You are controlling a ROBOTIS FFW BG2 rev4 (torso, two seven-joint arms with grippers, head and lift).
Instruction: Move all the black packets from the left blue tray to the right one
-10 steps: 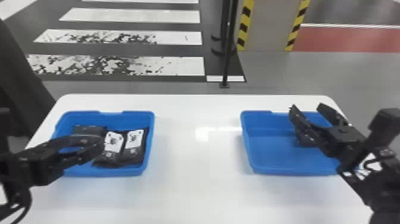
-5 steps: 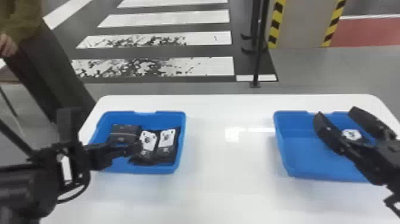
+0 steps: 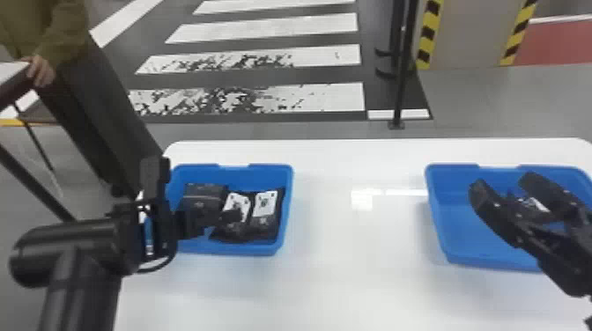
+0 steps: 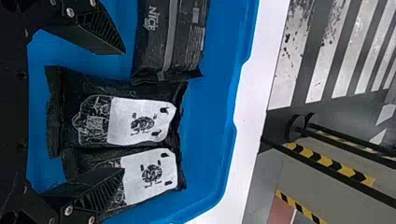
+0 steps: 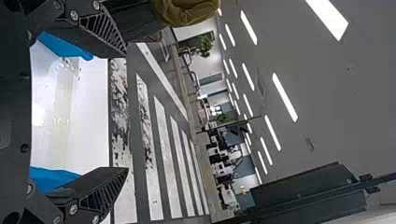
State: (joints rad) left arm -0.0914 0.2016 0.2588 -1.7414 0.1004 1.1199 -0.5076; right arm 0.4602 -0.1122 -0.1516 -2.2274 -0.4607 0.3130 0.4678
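Hanging open — left tool (image 3: 216,218) | left tray (image 3: 229,250) — middle packet, near side

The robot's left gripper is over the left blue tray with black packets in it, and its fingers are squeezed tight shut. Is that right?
Not quite: the fingers aren't shut. The left wrist view shows them wide apart. The rest is right: the left gripper is over the left blue tray, with black packets in it.
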